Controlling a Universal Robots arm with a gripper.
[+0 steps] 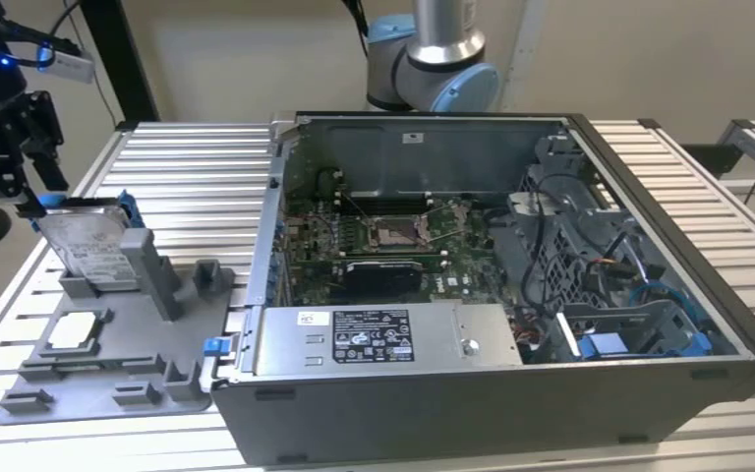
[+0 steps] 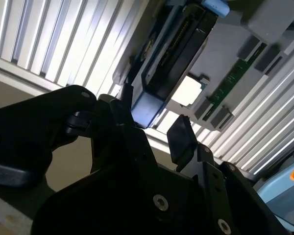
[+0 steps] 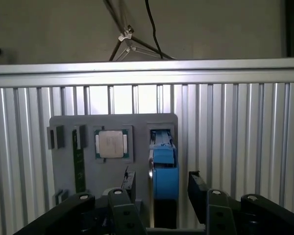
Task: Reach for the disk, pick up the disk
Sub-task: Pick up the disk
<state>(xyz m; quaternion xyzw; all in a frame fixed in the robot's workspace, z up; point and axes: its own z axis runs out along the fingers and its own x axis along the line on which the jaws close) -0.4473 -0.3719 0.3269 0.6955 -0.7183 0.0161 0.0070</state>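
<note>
The disk stands on edge in a slot at the far end of a grey holder plate, at the exterior view's left. It is silver-grey with a white label and blue rails. My gripper hangs just above its upper end, open. In the first wrist view the blue-railed disk lies between the two black fingers of my gripper, with a gap on each side. In the second wrist view the disk points its blue end toward my open gripper.
The holder plate also carries a small square chip and a green memory stick. An open computer case with a grey labelled box stands to the exterior view's right. All rest on a slatted aluminium table.
</note>
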